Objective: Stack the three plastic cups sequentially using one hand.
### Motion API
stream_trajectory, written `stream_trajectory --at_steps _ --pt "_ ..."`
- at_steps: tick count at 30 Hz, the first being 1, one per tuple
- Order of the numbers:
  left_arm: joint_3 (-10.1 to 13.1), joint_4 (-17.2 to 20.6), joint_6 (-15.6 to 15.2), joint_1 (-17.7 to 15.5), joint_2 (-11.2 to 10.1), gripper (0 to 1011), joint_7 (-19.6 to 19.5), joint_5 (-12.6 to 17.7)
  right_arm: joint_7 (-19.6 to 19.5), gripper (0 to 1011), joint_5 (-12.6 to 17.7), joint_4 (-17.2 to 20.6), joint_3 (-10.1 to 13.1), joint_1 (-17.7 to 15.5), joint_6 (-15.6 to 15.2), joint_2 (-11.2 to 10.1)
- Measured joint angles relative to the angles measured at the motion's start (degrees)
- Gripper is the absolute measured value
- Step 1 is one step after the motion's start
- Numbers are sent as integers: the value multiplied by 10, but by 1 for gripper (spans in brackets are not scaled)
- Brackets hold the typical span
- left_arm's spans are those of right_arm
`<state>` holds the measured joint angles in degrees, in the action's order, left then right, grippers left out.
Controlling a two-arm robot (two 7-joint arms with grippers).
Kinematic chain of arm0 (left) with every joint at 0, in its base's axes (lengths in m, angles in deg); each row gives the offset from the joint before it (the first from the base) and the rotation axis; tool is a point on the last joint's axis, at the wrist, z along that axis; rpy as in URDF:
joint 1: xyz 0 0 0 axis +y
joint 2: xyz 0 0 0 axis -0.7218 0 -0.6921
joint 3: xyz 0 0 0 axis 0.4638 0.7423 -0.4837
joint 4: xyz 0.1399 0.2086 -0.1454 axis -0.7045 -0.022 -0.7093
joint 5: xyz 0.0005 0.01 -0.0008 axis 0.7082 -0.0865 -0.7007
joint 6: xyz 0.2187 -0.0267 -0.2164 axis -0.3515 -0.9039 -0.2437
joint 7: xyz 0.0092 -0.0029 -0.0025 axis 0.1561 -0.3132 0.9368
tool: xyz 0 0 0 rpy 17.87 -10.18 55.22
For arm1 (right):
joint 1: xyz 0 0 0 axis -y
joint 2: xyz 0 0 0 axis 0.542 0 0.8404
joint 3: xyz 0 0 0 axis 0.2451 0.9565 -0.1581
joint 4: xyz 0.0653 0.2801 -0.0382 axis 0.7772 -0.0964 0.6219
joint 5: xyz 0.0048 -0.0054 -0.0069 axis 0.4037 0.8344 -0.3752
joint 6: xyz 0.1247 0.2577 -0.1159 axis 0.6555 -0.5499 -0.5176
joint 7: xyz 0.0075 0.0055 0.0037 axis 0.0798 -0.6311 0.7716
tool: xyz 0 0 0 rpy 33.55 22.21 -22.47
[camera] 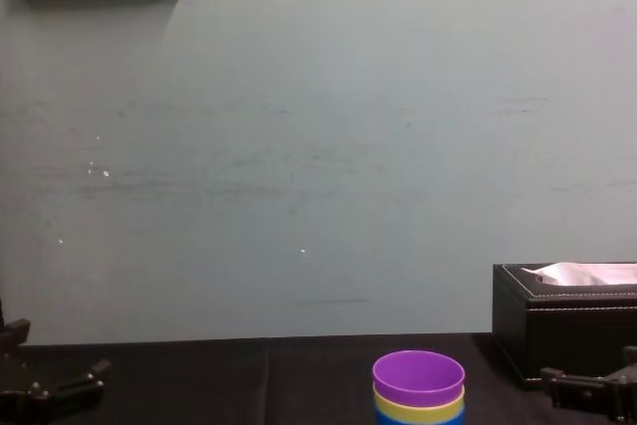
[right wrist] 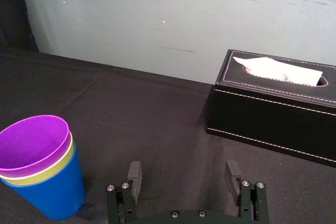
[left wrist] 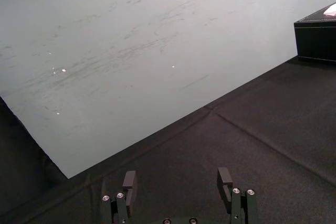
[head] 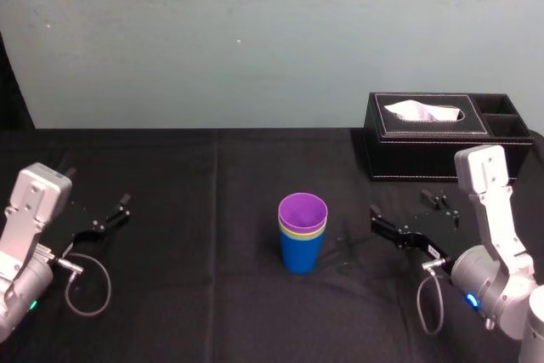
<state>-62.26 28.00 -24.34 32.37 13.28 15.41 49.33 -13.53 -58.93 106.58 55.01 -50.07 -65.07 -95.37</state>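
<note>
The 3 smooth tapered plastic cups (head: pixel 303 231) stand nested at the middle of the black cloth table (head: pixel 212 210): purple cup (right wrist: pixel 34 139) inside yellow-green cup (right wrist: pixel 65 156) inside blue cup (right wrist: pixel 52 192). They seem fully seated, though the chest view cuts the stack low. The right gripper (right wrist: pixel 182 177) waits near their right side, its fingers wide apart and empty. The left gripper (left wrist: pixel 177 179) is parked far left, also spread and empty. Such cups are probably light, slippery and a little flexible, so a gentle grip on the blue wall under the rims looks best.

Soft, even light from above, moderately bright. Pale wall (head: pixel 255 40) flatly lit; tiny glare specks at 11 o'clock. Black desk (head: pixel 212 201) swallows shadows. Mild sheen on purple cup (right wrist: pixel 32 140) interior, tissue box (right wrist: pixel 273 114) lid.
</note>
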Motion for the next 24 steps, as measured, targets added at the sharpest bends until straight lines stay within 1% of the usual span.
stream_trajectory --at_steps 24 --pt "0 0 0 0 0 1000 0 0 -3 1004 0 2 1 0 1 -1"
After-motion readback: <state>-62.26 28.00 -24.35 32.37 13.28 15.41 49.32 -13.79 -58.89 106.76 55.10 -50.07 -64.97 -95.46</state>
